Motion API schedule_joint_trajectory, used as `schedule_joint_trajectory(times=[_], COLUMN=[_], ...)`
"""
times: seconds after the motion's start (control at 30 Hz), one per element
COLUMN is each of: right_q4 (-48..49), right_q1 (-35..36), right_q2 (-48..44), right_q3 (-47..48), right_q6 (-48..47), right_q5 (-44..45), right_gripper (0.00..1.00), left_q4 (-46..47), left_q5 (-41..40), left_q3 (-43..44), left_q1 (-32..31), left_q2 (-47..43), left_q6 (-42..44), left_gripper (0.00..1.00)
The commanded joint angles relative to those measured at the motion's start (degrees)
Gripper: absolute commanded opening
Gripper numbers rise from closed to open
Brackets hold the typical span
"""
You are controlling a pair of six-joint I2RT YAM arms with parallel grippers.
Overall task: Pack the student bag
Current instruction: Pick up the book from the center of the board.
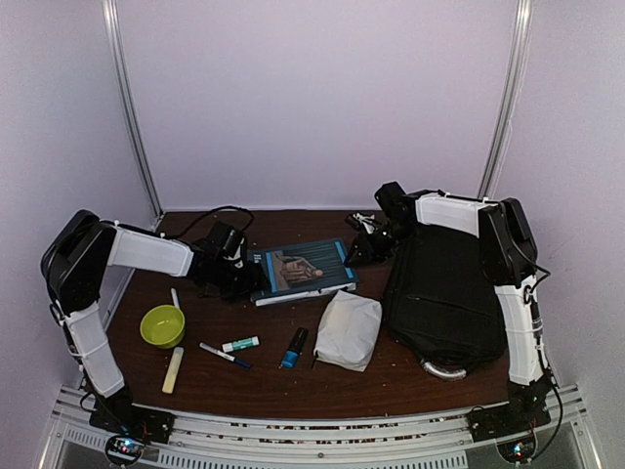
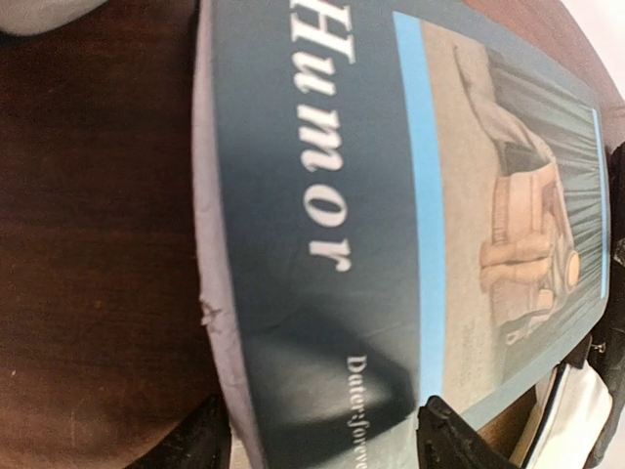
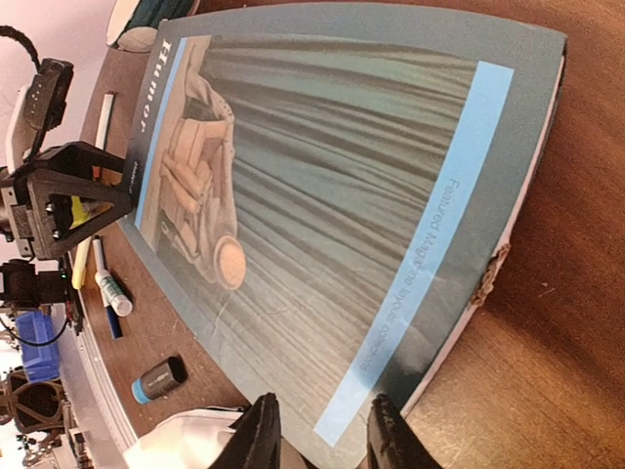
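Note:
The student bag (image 1: 444, 293) is large and black. It lies flat at the right of the table with its grey curved handle (image 1: 441, 369) toward the front. A teal book (image 1: 303, 271) lies flat to its left, titled "Humor" in the left wrist view (image 2: 391, 215), and it fills the right wrist view (image 3: 332, 186). My left gripper (image 1: 234, 271) is open at the book's left end, its jaws spread over that end (image 2: 322, 449). My right gripper (image 1: 361, 249) is open over the book's right corner (image 3: 322, 440).
A white fabric pouch (image 1: 349, 330) lies in front of the book. A green bowl (image 1: 162, 325), a cream stick (image 1: 173, 369), two markers (image 1: 225, 354) (image 1: 240, 344) and a black tube with a blue cap (image 1: 293, 348) lie at the front left. Pale walls close in the table.

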Motion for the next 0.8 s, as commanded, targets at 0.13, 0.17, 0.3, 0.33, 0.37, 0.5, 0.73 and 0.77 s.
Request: schedule_joint_trajectory(times=[0.13, 0.17, 0.3, 0.33, 0.37, 0.5, 0.73, 0.77], right_q4=[1.59, 1.73, 3.51, 3.5, 3.42, 2.65, 2.08, 2.03], right_q1=[-0.32, -0.44, -0.85, -0.87, -0.85, -0.9, -0.89, -0.85], right_q2=[-0.86, -1.17, -2.96, -3.16, -3.21, -2.37, -0.09, 0.42], right_q3=[-0.54, -1.03, -3.59, -3.67, -3.56, -2.22, -0.56, -0.24], right_q6=[0.94, 1.3, 2.87, 2.76, 2.75, 2.56, 2.63, 2.91], right_q5=[0.71, 2.17, 6.15, 6.96, 7.3, 8.39, 3.97, 3.06], right_gripper=[0.4, 0.43, 0.51, 0.51, 0.52, 0.52, 0.52, 0.52], left_q4=[3.42, 3.4, 2.35, 2.27, 2.26, 2.17, 2.26, 2.26], left_q5=[2.45, 2.35, 1.74, 1.59, 1.53, 1.6, 2.06, 2.08], left_q3=[1.84, 1.8, 1.85, 1.9, 1.89, 2.3, 2.68, 2.79], left_q1=[-0.35, -0.35, -0.33, -0.34, -0.35, -0.35, -0.52, -0.57], left_q2=[1.71, 1.81, 2.17, 2.32, 2.41, 2.89, 3.12, 3.16], left_q6=[2.03, 1.92, 1.66, 1.69, 1.76, 1.68, 2.34, 2.49], left_gripper=[0.61, 0.61, 0.61, 0.61, 0.61, 0.6, 0.58, 0.58])
